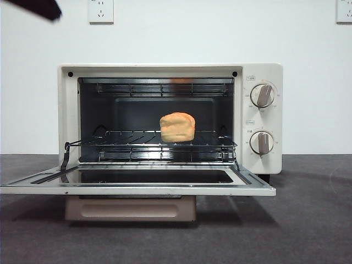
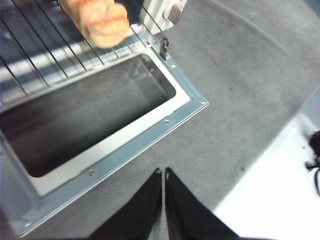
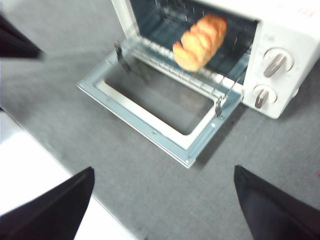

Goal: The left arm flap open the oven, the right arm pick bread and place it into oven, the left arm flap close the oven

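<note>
The cream oven (image 1: 264, 118) stands with its glass door (image 1: 137, 184) flapped down flat. The golden bread (image 1: 177, 127) sits on the wire rack (image 1: 132, 140) inside, right of centre. In the left wrist view, my left gripper (image 2: 163, 173) is shut with nothing in it, above the grey mat just off the door's frame (image 2: 150, 137), with the bread (image 2: 97, 20) beyond. My right gripper (image 3: 164, 172) is open and holds nothing, raised well back from the oven (image 3: 282, 35), its door (image 3: 150, 127) and the bread (image 3: 200, 41). A black arm tip (image 1: 38, 7) shows at the front view's top left corner.
Two round knobs (image 1: 262, 95) sit on the oven's right panel. The grey mat (image 1: 308, 220) covers the table, and a white edge (image 2: 280, 195) borders it. Another dark arm part (image 3: 15, 40) shows at the right wrist picture's side. Wall sockets (image 1: 101, 10) are behind.
</note>
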Controlling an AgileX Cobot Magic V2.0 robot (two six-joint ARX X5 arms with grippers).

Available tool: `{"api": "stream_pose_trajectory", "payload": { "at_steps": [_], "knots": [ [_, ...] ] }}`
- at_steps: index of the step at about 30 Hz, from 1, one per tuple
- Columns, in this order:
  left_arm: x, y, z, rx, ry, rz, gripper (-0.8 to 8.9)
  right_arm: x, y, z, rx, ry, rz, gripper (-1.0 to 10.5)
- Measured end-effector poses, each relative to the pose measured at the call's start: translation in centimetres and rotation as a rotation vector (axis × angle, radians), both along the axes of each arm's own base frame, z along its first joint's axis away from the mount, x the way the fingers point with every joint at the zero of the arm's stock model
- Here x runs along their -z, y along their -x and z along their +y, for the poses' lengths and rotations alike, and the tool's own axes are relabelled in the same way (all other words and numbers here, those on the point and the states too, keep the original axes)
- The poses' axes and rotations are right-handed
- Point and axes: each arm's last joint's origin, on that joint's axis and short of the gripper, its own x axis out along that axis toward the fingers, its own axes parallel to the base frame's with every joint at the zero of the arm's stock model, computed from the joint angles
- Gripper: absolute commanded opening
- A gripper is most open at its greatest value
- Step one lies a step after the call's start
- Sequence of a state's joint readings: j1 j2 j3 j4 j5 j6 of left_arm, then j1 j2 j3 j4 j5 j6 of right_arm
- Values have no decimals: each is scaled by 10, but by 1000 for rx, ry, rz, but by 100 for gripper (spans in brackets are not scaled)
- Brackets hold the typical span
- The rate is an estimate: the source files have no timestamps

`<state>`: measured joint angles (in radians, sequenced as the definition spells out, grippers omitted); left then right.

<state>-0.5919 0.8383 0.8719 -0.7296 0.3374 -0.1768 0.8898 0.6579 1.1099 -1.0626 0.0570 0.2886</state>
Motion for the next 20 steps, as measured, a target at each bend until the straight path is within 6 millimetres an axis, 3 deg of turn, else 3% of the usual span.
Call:
{"api": "stream_pose_trajectory", "payload": {
  "at_steps": [8,20],
  "knots": [
    [43,-18,17,-128,79,102,14,0,10,-12,10,-44,-37,445],
    [70,-44,60,-373,142,251,14,44,2,-4,37,-6,17,443]
  ]
}}
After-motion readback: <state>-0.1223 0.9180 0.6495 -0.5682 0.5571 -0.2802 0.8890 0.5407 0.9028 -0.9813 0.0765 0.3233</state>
